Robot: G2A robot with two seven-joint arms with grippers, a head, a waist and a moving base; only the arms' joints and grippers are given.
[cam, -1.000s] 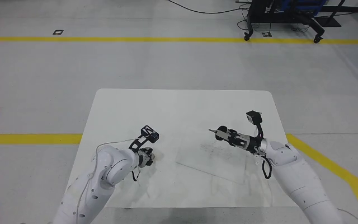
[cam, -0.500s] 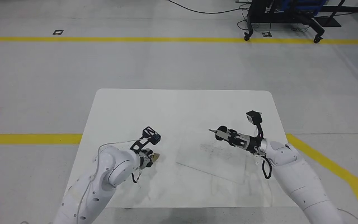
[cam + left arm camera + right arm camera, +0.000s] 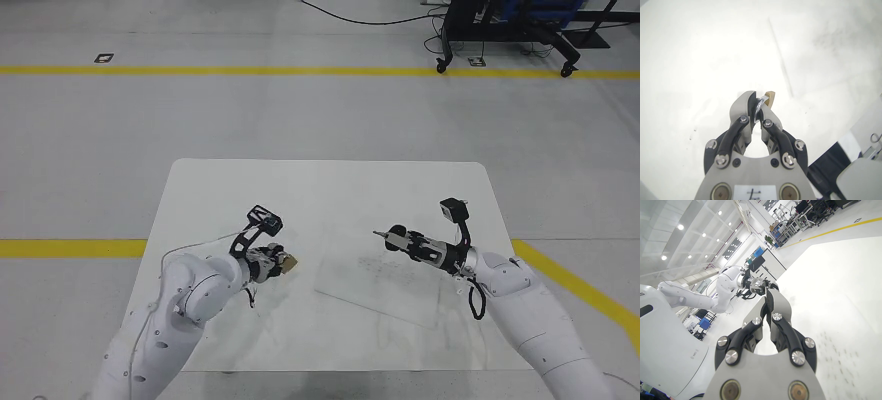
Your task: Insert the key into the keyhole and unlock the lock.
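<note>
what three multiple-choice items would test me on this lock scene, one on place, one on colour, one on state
1. Where is the lock?
A in a drawer
B clamped by its shackle in the left gripper
C on a hook

2. What colour is the lock's body?
A red
B black
C brass

3. The fingers of the right gripper are:
A spread wide
B shut on the key
C shut on a cloth

Answers:
1. B: the left wrist view shows the silver shackle pinched between the fingers.
2. C: the body beyond the fingers is brass yellow.
3. B: the fingers meet, and the top view shows the key sticking out past them.
</note>
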